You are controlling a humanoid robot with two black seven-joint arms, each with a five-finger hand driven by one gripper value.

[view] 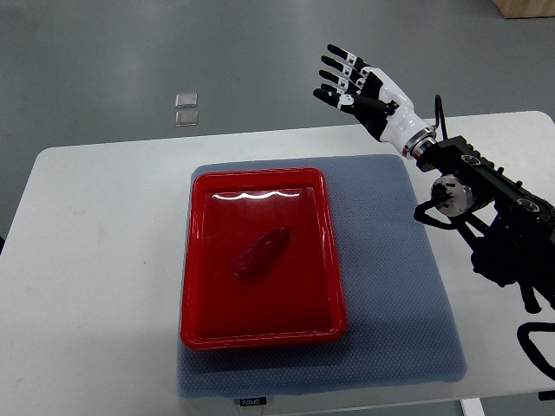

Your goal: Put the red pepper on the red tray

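The dark red, elongated pepper (262, 251) lay near the middle of the glossy red plastic tray (196, 260), apart from its rims. My right hand (357, 89) hovered beyond the table's far edge, fingers spread, empty. Withdrawing well meant staying high, clear of the tray.

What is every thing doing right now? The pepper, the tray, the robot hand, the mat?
Pepper: lying in the tray, nothing touching it.
Tray: flat on the mat, holding the pepper.
Right hand: raised beyond the table's far edge, fingers spread, empty.
Mat: flat on the table.
Left hand: not in view.
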